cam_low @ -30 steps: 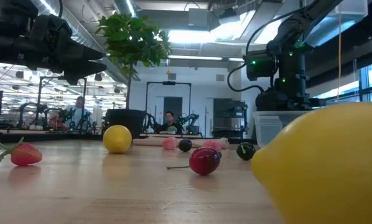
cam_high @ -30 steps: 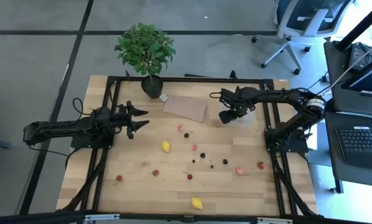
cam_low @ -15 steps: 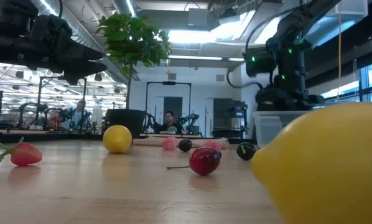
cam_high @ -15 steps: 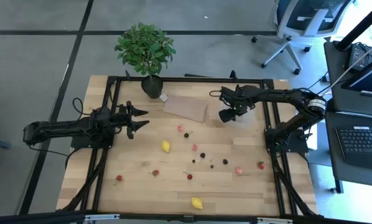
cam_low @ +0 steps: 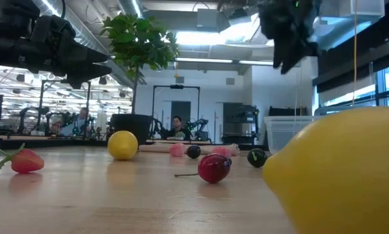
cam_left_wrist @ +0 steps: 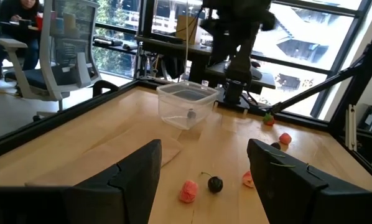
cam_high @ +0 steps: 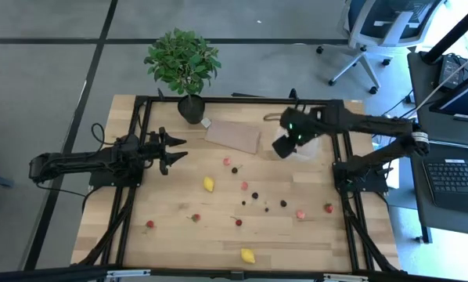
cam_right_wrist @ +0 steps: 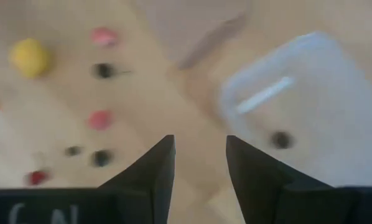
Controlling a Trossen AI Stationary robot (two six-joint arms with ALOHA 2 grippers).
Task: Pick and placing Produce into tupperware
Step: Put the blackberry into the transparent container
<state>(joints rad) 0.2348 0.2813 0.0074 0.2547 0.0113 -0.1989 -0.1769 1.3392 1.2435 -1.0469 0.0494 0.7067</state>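
Now my right gripper (cam_right_wrist: 199, 165) is hanging over the tupperware (cam_high: 308, 146) at table's 1 o'clock, jaws narrowly parted, empty; one dark piece (cam_right_wrist: 281, 139) sitting inside. Left gripper (cam_high: 174, 152) is waiting wide at 9. Next: reaching for the produce (cam_high: 254, 195) mid-table.

My table (cam_high: 171, 235) is pale wood, planked, with a smooth, slightly glossy grain. The tupperware (cam_left_wrist: 187, 104) is clear plastic, thin-walled and faintly glossy. My fingers (cam_left_wrist: 131, 176) look like dark matt plastic. The near lemon (cam_low: 341, 175) has a finely pebbled, slightly shiny skin; the cherry (cam_low: 213, 167) is glossy. The brown sheet (cam_high: 234, 135) looks like dull cardboard.
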